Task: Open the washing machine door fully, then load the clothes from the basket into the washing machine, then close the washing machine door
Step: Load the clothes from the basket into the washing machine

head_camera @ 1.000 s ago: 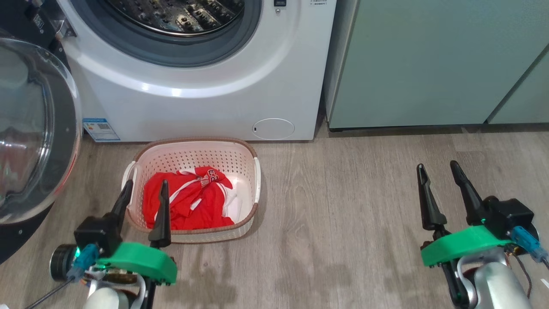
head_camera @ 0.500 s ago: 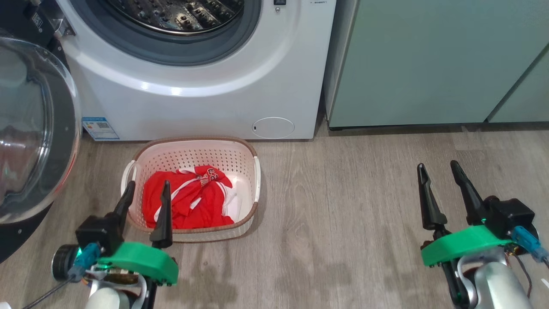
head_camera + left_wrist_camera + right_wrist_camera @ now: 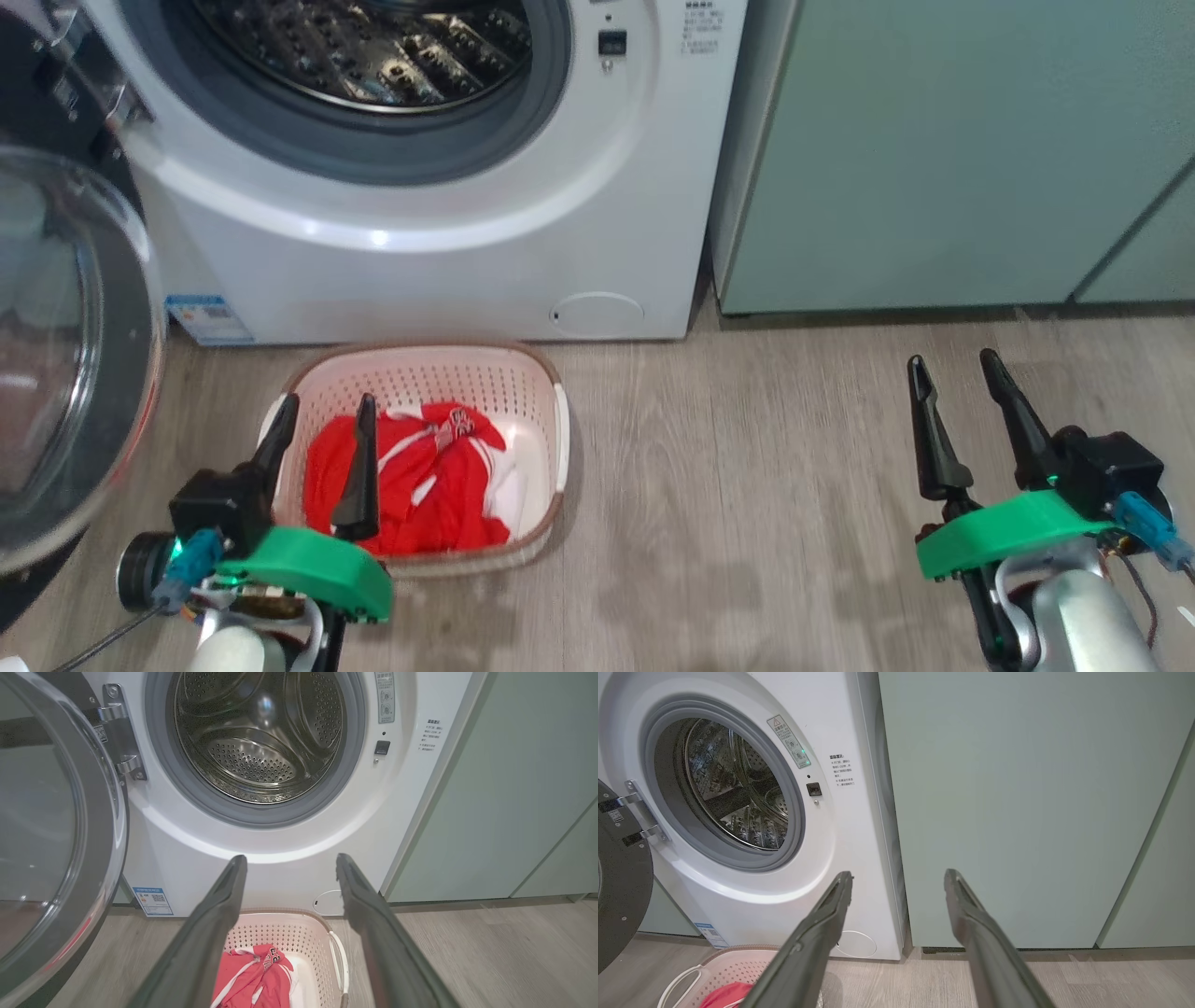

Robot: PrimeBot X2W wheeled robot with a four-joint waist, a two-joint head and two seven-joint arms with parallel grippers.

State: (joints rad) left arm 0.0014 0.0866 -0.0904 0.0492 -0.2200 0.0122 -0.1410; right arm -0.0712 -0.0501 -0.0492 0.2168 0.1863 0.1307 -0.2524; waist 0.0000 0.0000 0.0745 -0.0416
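— Down by the basket, how is your left hand set?

— My left gripper (image 3: 329, 399) hangs low at my left side, both long fingers spread wide and holding nothing. The forearm comes up from below me and the fingers point forward toward the washing machine (image 3: 448, 271). Seen from my head, the two tips lie across the near left corner of the basket (image 3: 439, 378). Seen from the wrist, the basket sits low between the fingers. So I judge the hand to be above it, though I cannot tell how close.

— And the right one?

— My right gripper (image 3: 952, 357) is held the same way at my right side, fingers apart and holding nothing. It is over bare floor (image 3: 747, 485), well apart from the basket, and it faces the pale green cabinet (image 3: 934, 149) just beside the machine.

— Where are the clothes?

— The red clothes (image 3: 439, 485) lie crumpled in the basket, toward its near left side, with white trim showing. The basket stands on the floor just in front of the machine, below the round opening.

— And the door?

— The door (image 3: 84, 373) stands swung out on its hinge (image 3: 121, 732) at the machine's left. Its clear glass bowl bulges at the left edge of my head's view. The steel drum (image 3: 373, 47) lies open to view behind the grey seal.
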